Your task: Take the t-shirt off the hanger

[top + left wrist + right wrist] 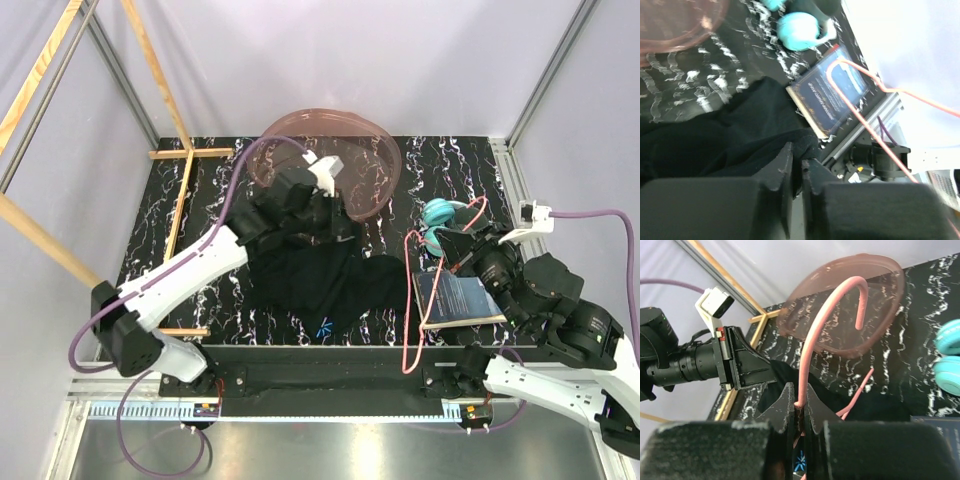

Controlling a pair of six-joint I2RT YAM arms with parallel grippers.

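Black t-shirt (310,280) lay crumpled mid-desk (450,170). The right gripper (799,396) pinched the hanger (812,340) just beside it. The left gripper (797,155) was nearly pressed together at the cloth; any hold could not be told.

Matt black cloth shirt (310,280); smooth pink wire hanger (812,340); glossy translucent plastic basin (385,165); glossy black marbled bench (450,170); bare wood slats (190,153).
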